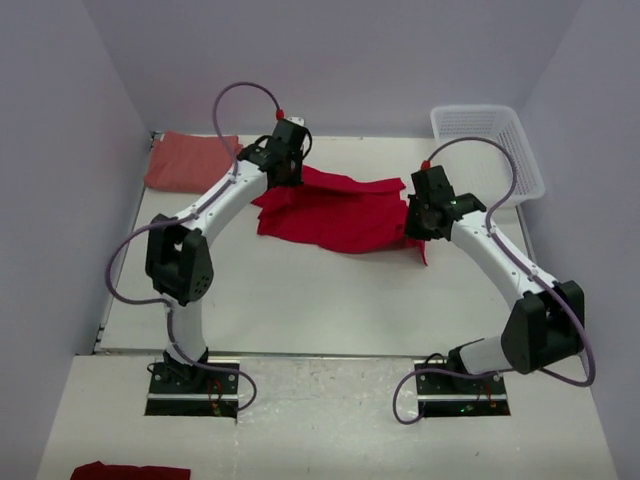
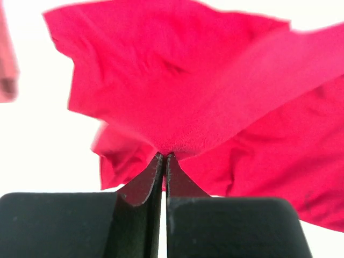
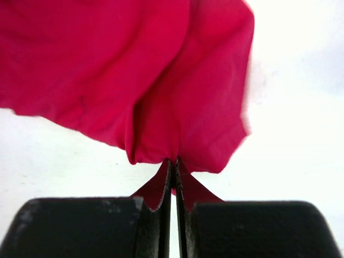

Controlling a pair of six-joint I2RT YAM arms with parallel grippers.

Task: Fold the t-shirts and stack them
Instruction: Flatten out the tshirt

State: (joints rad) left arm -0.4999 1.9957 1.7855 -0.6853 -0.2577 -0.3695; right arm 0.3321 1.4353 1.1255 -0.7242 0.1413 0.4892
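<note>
The bright red t-shirt point(image 1: 335, 212) is stretched between my two grippers above the middle of the table, its lower part draped on the surface. My left gripper point(image 1: 285, 172) is shut on its left edge; in the left wrist view the fingertips point(image 2: 164, 157) pinch a fold of the red t-shirt point(image 2: 215, 91). My right gripper point(image 1: 418, 222) is shut on its right edge; the right wrist view shows the same pinch point(image 3: 173, 161) on the red t-shirt point(image 3: 134, 70). The salmon-red t-shirt point(image 1: 190, 160) lies folded at the far left corner, a sliver of it in the left wrist view point(image 2: 6, 64).
A white lattice basket point(image 1: 490, 150) stands at the far right corner. A piece of red cloth point(image 1: 130, 470) lies on the near ledge that the arms are mounted on, at the lower left. Walls close in the table on three sides.
</note>
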